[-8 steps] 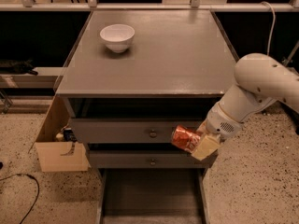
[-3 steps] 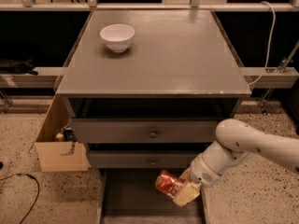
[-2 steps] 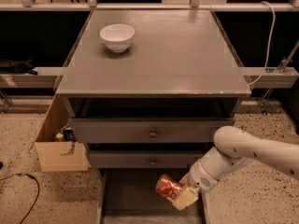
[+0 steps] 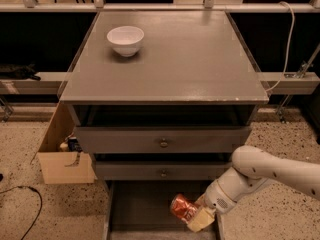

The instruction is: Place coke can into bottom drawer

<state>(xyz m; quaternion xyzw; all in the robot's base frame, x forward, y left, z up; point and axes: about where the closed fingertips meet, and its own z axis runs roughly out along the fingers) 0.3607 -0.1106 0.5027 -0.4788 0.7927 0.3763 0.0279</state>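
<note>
The coke can (image 4: 183, 208), red-orange with silver ends, is tilted on its side and held in my gripper (image 4: 194, 215). The gripper is shut on it, with a pale finger (image 4: 201, 219) under the can. Gripper and can are low over the right part of the open bottom drawer (image 4: 142, 209), a wide shallow grey tray pulled out below two knobbed drawers. My white arm (image 4: 260, 175) reaches in from the right.
A white bowl (image 4: 125, 40) stands on the grey cabinet top (image 4: 190, 59) at the back left. An open cardboard box (image 4: 62, 156) sits on the floor left of the cabinet. A black cable (image 4: 25, 204) lies on the speckled floor.
The arm has carried the can down from beside the middle drawers to just above the open bottom drawer, and slightly left. The gripper stays shut on the can.
</note>
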